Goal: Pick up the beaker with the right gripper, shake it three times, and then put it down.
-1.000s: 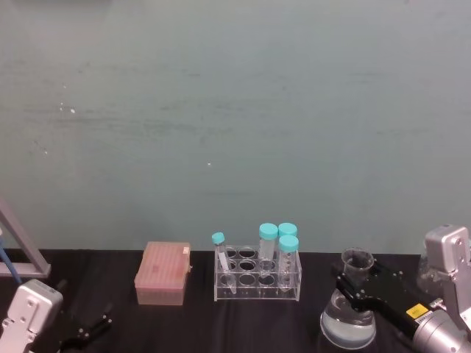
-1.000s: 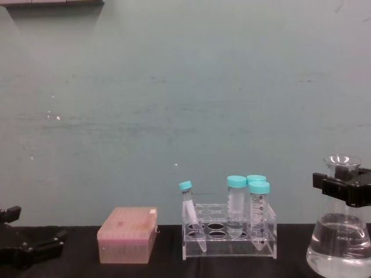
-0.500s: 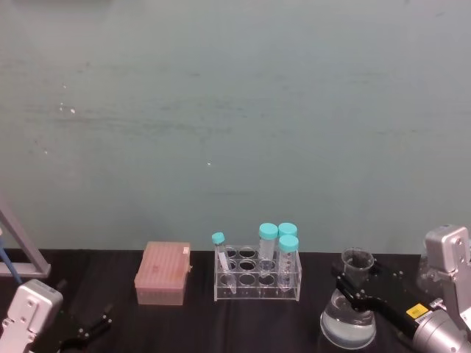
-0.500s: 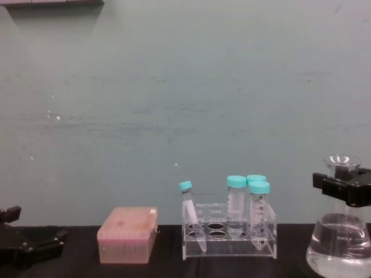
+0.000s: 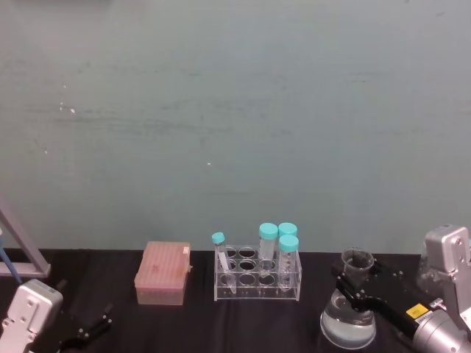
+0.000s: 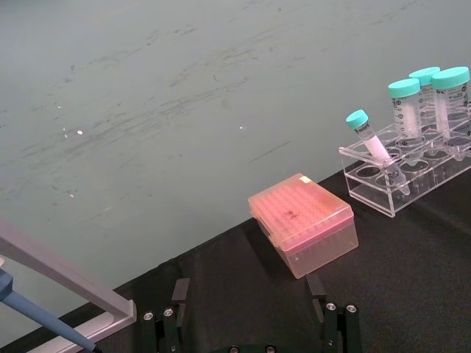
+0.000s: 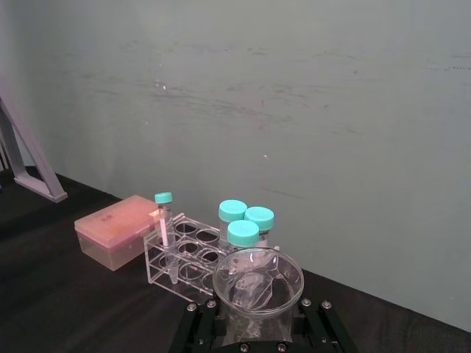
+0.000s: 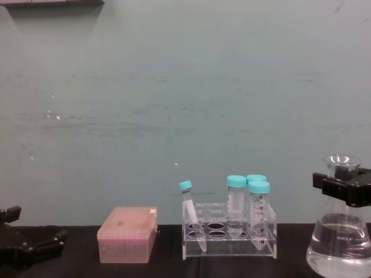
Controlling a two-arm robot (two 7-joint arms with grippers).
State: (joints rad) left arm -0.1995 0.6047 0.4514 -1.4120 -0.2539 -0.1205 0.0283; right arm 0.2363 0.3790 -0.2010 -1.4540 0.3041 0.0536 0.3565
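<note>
- Not much moves over the last second, and the right pincer (image 8: 343, 190) doesn't change either: in the head view its black body by the flask's neck looks the same as it did a second back.
- The beaker (image 8: 339, 240) hasn't budged. It sits at the right end of the worktop (image 8: 75, 269), well apart from the rack, and the clear liquid inside lies flat.
- That pincer has a jaw on either side of the narrow neck, just under the flared rim, tight against the glass. It looks like a proper hold.
- Whether the base has left the worktop yet can't be told, since the chest view cuts it off.
- Best guess on progress: the grab is done, and the lift, the three shakes and the set-down are all still to come.
- The left pincer (image 6: 250, 325) is parked low on the left, spread wide with nothing in it.
- Head count:
  - one beaker, plus another glass vessel partly hidden behind the right arm
  - one clear tube rack (image 8: 230, 242)
  - four teal-capped tubes: three fat ones (image 8: 236, 200) standing up and one slim one (image 8: 190, 211) leaning
  - one pink box (image 8: 127, 234)
  - two pincers
</note>
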